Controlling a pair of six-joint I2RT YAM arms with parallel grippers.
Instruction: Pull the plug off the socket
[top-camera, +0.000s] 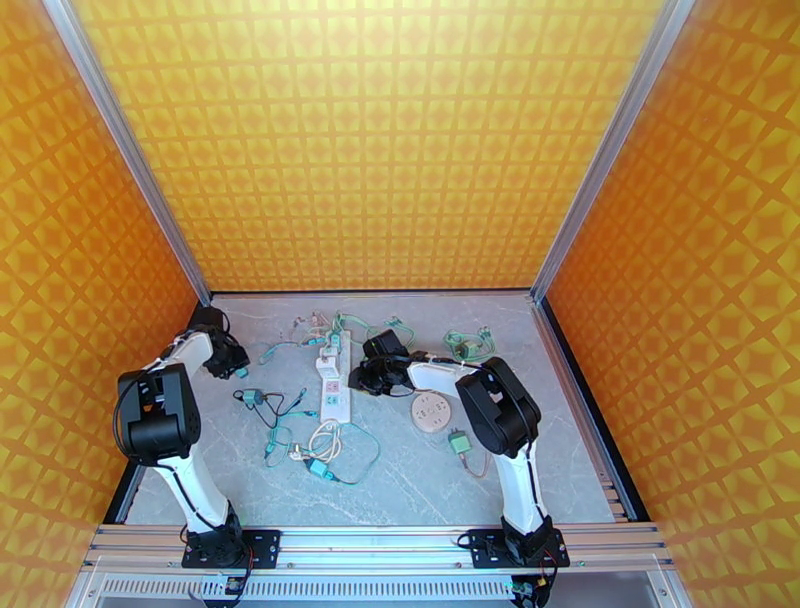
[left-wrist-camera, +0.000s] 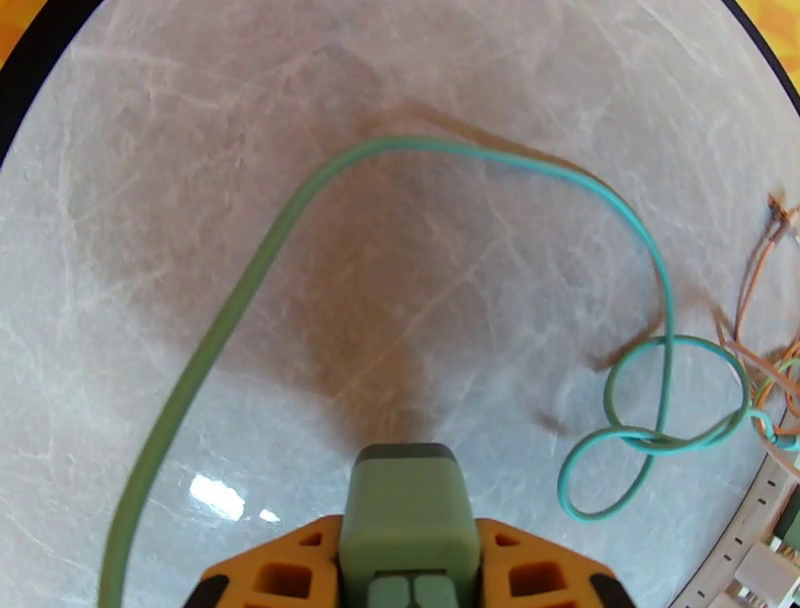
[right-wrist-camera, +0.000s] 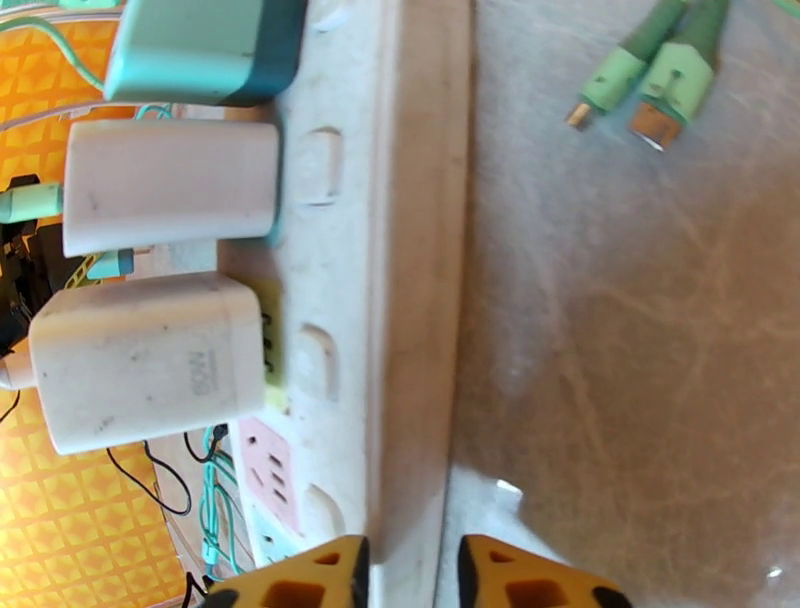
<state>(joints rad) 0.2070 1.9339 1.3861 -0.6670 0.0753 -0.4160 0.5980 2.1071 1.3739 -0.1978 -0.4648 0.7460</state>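
While my left hand (left-wrist-camera: 408, 555) hangs low over the left side of the counter (left-wrist-camera: 200, 150), it pinches a green plug (left-wrist-camera: 408, 500). Both orange fingers (left-wrist-camera: 270, 580) touch the plug, one on each side, and its dark end points down at the grey stone. A green cord (left-wrist-camera: 250, 290) starts beside my fingers, bends in a big curve over the counter and makes a loop near the power strip (right-wrist-camera: 400, 250). The green plug is out of the strip and sits apart from it, off to its left.

My right hand (right-wrist-camera: 410, 578) is down at the right side of the strip. Its two fingers are close together, with the long edge of the strip in the gap between them. I cannot tell if they squeeze that edge or only sit next to it. Three plugs stick in the strip in a row: a big white plug (right-wrist-camera: 150, 360) nearest my fingers, a smaller white plug (right-wrist-camera: 170, 185) after it, and a blue-green plug (right-wrist-camera: 200, 45) past that. Next to the big white plug is a pink socket (right-wrist-camera: 268, 470) with its little holes showing. Two green cord ends (right-wrist-camera: 640, 85) with metal tips lie on the counter, apart from the strip.

A round white socket (top-camera: 431, 411) lies on the counter just beside my right arm (top-camera: 440, 372), and a small green plug (top-camera: 459, 441) lies close to it
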